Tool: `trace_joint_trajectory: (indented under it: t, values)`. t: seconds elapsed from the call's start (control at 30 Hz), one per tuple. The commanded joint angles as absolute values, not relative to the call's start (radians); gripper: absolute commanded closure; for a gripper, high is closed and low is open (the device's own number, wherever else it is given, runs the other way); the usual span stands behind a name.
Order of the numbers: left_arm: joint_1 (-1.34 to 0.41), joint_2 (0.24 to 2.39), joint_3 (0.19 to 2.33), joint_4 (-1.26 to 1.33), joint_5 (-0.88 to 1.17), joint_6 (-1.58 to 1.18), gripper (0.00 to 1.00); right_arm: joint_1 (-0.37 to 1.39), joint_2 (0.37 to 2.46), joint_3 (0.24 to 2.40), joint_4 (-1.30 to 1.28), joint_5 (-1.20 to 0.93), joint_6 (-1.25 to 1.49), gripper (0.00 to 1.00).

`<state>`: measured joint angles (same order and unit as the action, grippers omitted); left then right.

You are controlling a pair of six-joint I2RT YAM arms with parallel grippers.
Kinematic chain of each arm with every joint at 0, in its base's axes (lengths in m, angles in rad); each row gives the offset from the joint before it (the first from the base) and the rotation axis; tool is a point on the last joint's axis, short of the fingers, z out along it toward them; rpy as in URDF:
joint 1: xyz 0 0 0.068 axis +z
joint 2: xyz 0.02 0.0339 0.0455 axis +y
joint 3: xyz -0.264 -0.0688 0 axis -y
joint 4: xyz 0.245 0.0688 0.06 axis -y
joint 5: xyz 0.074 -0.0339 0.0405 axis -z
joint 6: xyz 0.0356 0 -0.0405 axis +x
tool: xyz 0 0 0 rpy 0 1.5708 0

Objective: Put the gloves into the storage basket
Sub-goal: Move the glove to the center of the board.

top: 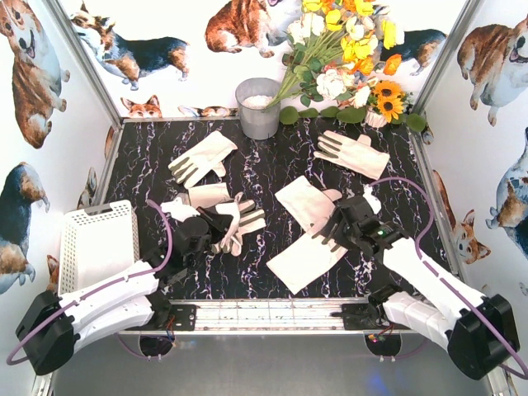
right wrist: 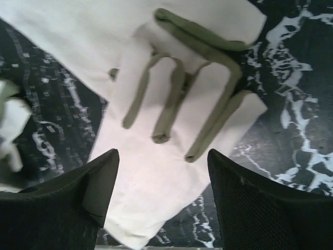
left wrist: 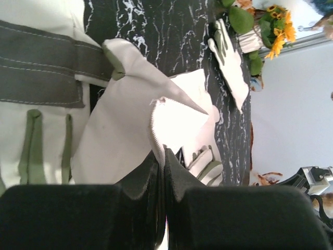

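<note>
Looking at cream-white fabric gloves (top: 202,157) here, some with grey-olive strips along the fingers and palm. All but the one held up by the left tool lying on the black marbled worktop (top: 247,285), some flat, some folded or overlapping.

Counting from the top view:
- one out flat at 11 o'clock
- two more bunched around 9 o'clock by the left tool (top: 216,231), including the pinched glove (top: 243,219)
- one at 1 o'clock (top: 351,153)
- two overlapping around 4 o'clock (top: 307,260) by the right tool (top: 337,235)

Makes six, though can't cleanly separate the bunch at 9.

Also counting one white slatted basket (top: 99,243) over at 8 o'clock by the left arm, apart from every glove. Then one grey bucket (top: 258,107) at 12 o'clock and one bunch of flowers (top: 346,58) just past it toward 1.

Only get the basket and the full count from the top view. No way to read either grip from up there, just black tool bodies sitting over fabric.

Left wrist view sorts that out. Shows the left tool (left wrist: 164,156) clamped together on a fold of the pinched glove (left wrist: 130,135), with a ragged cream edge poking up right between the fingers.

Right wrist view has the right tool (right wrist: 161,172) with fingers standing well apart over a striped glove (right wrist: 171,104), olive strips down each finger. Can't tell whether touching the fabric or hovering just above.
</note>
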<state>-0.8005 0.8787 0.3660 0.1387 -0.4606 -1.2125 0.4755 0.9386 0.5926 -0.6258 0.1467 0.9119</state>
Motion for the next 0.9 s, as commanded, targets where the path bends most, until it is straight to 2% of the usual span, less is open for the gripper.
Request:
trace_joint_trajectory:
  t: [0.0,0.1,0.17,0.33,0.57,0.87]
  values:
    - [-0.808,0.857,0.358,0.041,-0.459,-1.202,1.00,0.478,0.993,0.621,-0.674,0.234,0.821,0.34]
    - [-0.809,0.873,0.367,0.051,-0.432,-1.197,1.00,0.492,1.073,0.653,-0.664,0.131,0.772,0.47]
    - [-0.809,0.891,0.376,0.075,-0.413,-1.197,1.00,0.513,1.141,0.668,-0.634,0.079,0.762,0.50]
    - [-0.812,0.946,0.416,0.144,-0.376,-1.203,1.00,0.537,1.269,0.672,-0.544,0.027,0.777,0.50]
    - [-0.865,1.024,0.483,0.284,-0.405,-1.233,1.00,0.522,1.357,0.725,-0.662,0.255,0.759,0.52]
    - [-0.947,1.206,0.628,0.469,-0.464,-1.246,1.00,0.309,1.378,0.743,-0.660,0.275,0.699,0.51]
